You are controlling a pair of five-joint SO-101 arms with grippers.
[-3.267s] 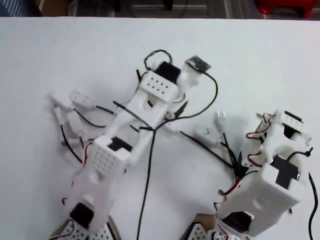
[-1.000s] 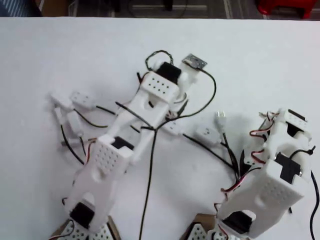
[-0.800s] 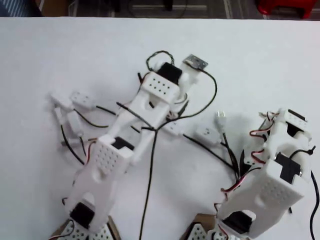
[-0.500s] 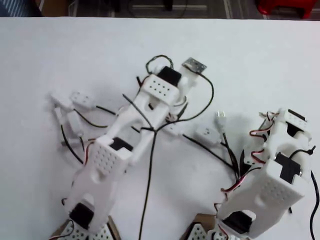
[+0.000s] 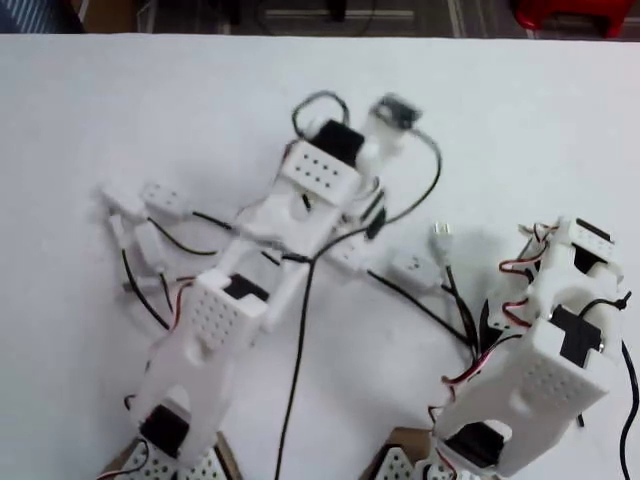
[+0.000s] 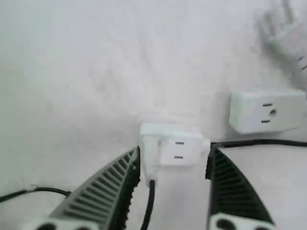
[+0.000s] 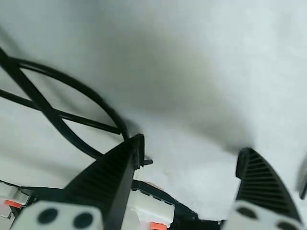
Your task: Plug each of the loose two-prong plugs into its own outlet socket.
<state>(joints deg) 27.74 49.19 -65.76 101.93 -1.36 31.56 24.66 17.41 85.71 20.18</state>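
A white outlet socket with two slots and a black cord lies on the table. My left gripper has one finger to each side of it and is open around it. In the high view this socket sits under the left gripper near the table's middle. A second white outlet socket lies just beyond it. A loose two-prong plug rests past that one. My right gripper hangs open over bare table and black cords, with nothing between its fingers.
More white plug and socket pieces with thin black cords lie at the left of the table. Black cords run between the two arms. The right arm is folded at the near right. A strip along the far edge of the white table is bare.
The left arm's wrist has shifted a little toward the far side, and its camera cable has swung. The right arm has stayed still over the last second.
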